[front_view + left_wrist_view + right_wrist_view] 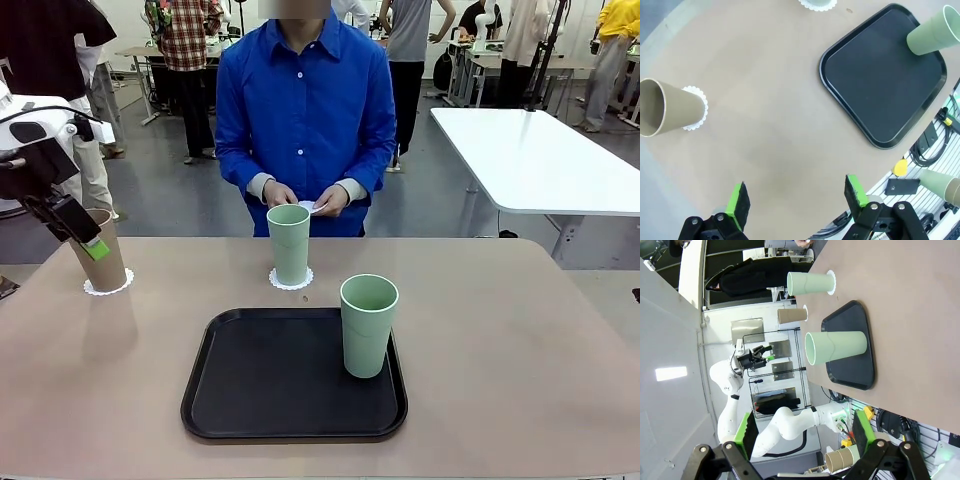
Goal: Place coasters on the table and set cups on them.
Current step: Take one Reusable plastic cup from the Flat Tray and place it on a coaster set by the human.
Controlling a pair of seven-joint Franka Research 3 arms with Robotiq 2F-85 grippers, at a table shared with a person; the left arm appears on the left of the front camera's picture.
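Left end effector (796, 192) spread wide, aloft over the table (770, 130) near the tan cup (670, 107) on its coaster (700, 102)

The worktop (520, 350) is beige and the tray (270, 395) black. One cup (108, 272) is tan, two cups (368, 325) mint green; the coasters (290, 287) white, lacy-edged.

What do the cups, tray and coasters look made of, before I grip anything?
Mint cup on the tray and tan cup: likely matte plastic or fibre composite; dull, even walls, no glare. Tray: probably black plastic, faint sheen along its raised rim. Coaster under the tan cup: seemingly thin white paper, lacy scalloped edge.
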